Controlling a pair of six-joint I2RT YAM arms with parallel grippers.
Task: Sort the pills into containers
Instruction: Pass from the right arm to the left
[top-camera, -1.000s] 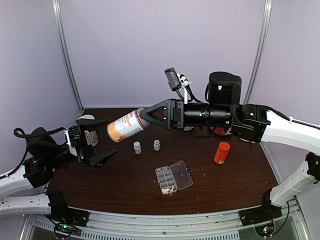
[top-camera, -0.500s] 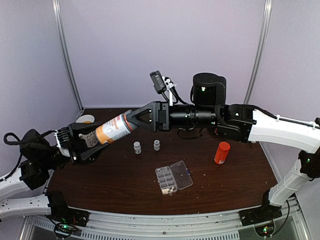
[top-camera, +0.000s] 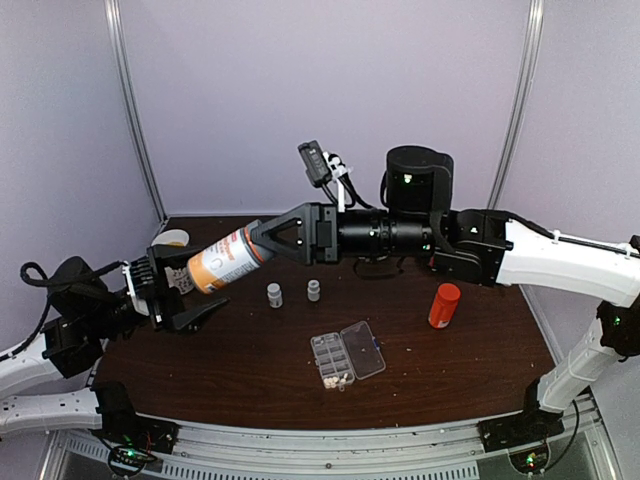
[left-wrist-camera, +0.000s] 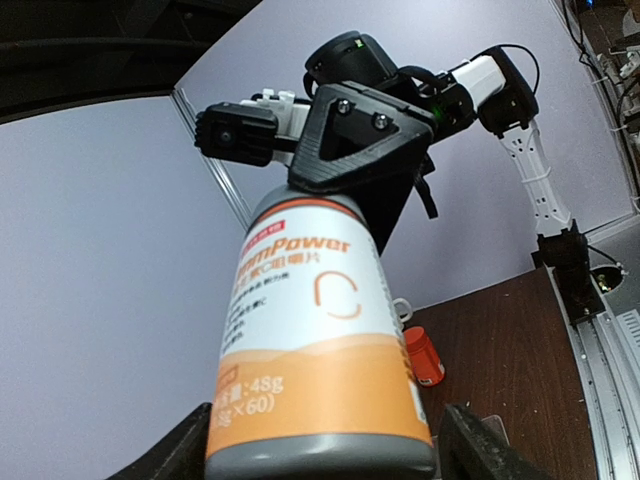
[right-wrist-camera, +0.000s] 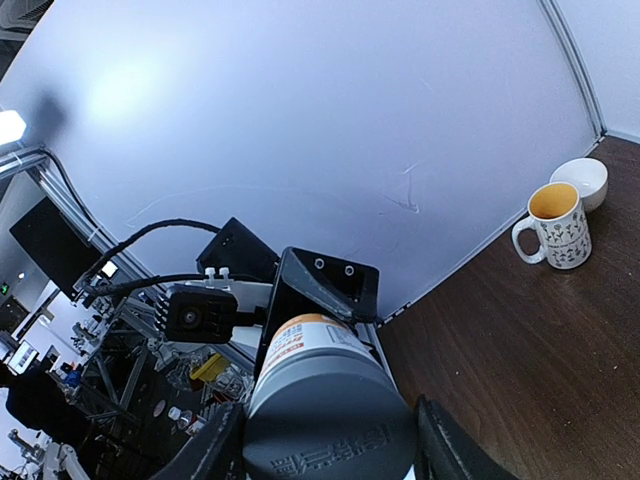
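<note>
Soft, even light filled the scene, with a pale glare patch on the wall (right-wrist-camera: 330, 150) up and left of the right pincer (right-wrist-camera: 328, 440). Both wrist views bowed at their edges. The bottle (right-wrist-camera: 322, 400) between that pincer's fingers looked slightly blurred, and shadows were faint.

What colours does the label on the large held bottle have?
The bottle label is white with an orange band; the left wrist view shows it best.

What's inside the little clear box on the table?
A pale cluster of pills sits at the near end of the clear box, its lid flipped open beside it. Whether the rest of it holds anything is too small to tell.
</note>
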